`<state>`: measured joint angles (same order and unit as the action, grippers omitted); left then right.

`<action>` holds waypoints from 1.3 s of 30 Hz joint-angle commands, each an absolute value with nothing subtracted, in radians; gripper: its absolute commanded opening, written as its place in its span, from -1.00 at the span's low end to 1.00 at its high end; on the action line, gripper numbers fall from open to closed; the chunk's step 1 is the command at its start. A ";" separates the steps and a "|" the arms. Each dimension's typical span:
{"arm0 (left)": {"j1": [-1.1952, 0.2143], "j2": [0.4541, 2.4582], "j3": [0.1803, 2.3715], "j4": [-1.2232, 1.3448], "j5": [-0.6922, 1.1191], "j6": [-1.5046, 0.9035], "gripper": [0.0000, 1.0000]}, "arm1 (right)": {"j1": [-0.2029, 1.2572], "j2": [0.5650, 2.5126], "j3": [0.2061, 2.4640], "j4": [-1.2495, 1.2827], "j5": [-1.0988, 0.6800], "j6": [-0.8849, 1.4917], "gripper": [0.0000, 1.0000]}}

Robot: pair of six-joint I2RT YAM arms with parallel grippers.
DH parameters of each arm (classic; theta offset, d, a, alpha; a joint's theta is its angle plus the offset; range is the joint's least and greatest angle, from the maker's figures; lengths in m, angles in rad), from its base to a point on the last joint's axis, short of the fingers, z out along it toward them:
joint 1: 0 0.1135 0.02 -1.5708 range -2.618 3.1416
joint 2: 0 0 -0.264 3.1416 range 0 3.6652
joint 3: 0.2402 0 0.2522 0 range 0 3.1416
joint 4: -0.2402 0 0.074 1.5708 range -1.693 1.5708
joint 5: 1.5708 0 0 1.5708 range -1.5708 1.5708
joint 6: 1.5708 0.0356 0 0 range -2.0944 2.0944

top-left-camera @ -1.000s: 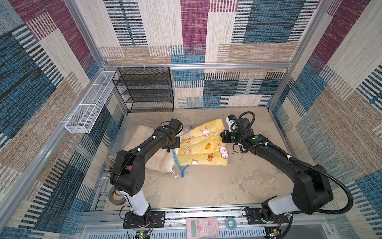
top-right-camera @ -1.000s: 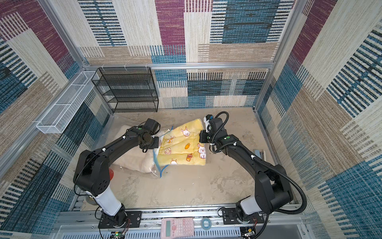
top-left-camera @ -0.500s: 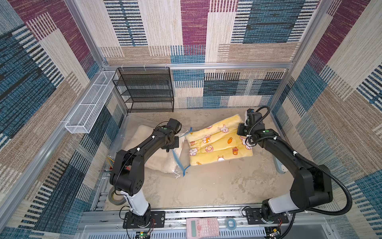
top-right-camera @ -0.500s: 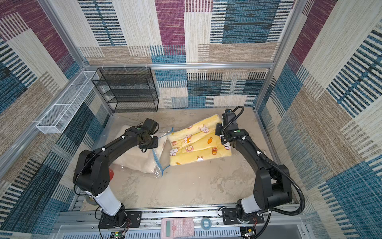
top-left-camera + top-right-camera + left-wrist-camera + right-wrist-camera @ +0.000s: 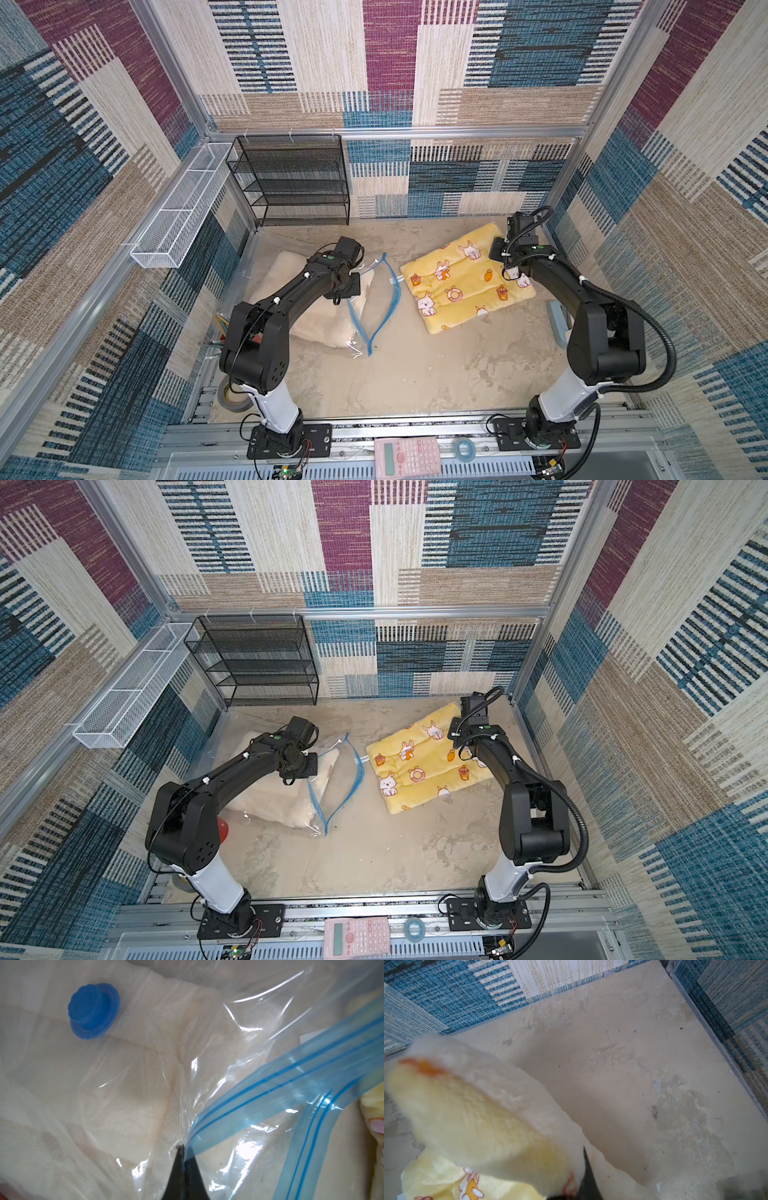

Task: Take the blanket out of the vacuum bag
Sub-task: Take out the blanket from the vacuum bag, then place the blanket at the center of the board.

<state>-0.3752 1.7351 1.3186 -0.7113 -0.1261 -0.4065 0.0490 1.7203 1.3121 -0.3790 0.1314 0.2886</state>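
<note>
Patchwork carpet walls close in a beige, mottled tabletop, with a black mesh rack at its far edge. Near the left edge lies the vacuum bag, its mouth gaping toward the middle so that the blue zip strip bows into a loop. A folded cream blanket sits inside it, much of it covered by the left arm in both top views. From above, the left gripper is lost under its own wrist. In the left wrist view the left gripper shows only as two dark tips pressed together on a pinch of clear plastic, right where the zip strip begins. The round blue valve cap stands nearby on the film. The yellow blanket, printed with rabbits and carrots, lies wholly outside the bag toward the far right corner, apart from the bag's mouth. Its far right corner is lifted by the right gripper, which is clamped on it; there a single dark finger shows, the rest buried in blurred fleece. A pale blue object at the right edge is half hidden by the right arm and cannot be made out.
</note>
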 commanded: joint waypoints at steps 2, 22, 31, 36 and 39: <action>-0.375 1.724 1.327 -0.709 -0.081 -0.426 -1.00 | 0.021 1.797 1.377 -0.328 0.151 0.319 -1.00; -0.375 1.730 1.403 -0.755 0.059 -0.435 -1.00 | -0.144 2.262 1.865 -0.441 0.007 0.467 -1.00; -0.376 1.704 1.412 -0.783 0.103 -0.427 -1.00 | -0.156 2.396 2.057 -0.514 0.039 0.457 -1.00; -0.376 1.717 1.436 -0.801 0.159 -0.427 -1.00 | -0.158 2.482 2.205 -0.591 0.033 0.455 -0.99; -0.376 1.746 1.459 -0.815 0.217 -0.428 -1.00 | -0.161 2.513 2.274 -0.624 0.039 0.457 -0.78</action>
